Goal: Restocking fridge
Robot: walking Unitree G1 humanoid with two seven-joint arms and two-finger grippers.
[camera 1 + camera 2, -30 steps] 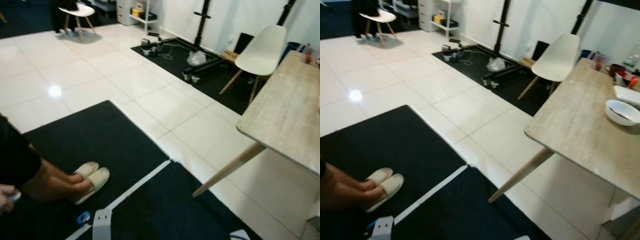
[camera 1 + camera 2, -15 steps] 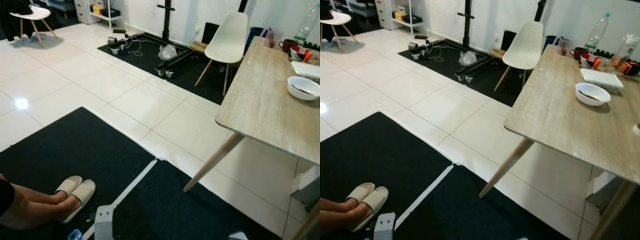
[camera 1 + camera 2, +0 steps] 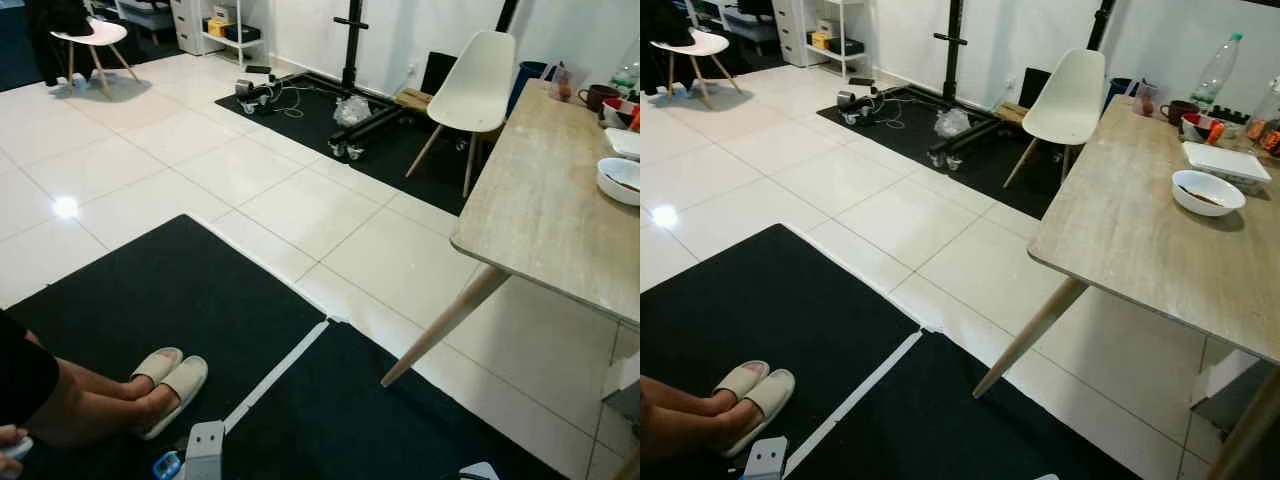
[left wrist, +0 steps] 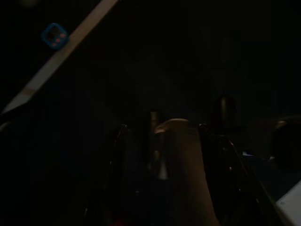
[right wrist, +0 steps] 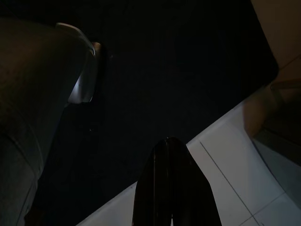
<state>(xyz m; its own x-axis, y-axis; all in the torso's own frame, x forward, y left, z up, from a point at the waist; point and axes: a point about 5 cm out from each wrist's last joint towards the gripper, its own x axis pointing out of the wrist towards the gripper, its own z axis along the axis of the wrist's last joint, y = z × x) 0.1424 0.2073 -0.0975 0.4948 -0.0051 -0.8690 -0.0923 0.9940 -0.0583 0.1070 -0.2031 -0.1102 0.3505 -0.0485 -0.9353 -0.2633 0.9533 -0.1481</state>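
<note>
No fridge or stock item can be seen. A wooden table [image 3: 1120, 240] stands at the right and carries a white bowl [image 3: 1207, 192], a white tray [image 3: 1226, 160], a clear plastic bottle [image 3: 1218, 70] and a dark mug [image 3: 1181, 109]. Both arms hang low over the black mat [image 3: 200, 300]. A silver part of the left arm [image 3: 205, 452] pokes in at the bottom edge. The left wrist view is very dark; my left gripper [image 4: 162, 128] is barely visible over the mat. My right gripper [image 5: 170, 143] is shut with nothing in it, above the mat's edge and the white tiles.
A person sits at the lower left, feet in beige slippers [image 3: 172, 378], one hand [image 3: 10, 445] at the edge. A small blue object [image 3: 165, 465] lies by a white tape line [image 3: 280, 365]. Beyond are a white chair [image 3: 1065, 100], a wheeled black stand [image 3: 952, 130] and a second chair [image 3: 690, 45].
The whole picture has swung right and then partly back left, so the camera moved. The table's dishes came into view. Nothing on the floor has visibly shifted.
</note>
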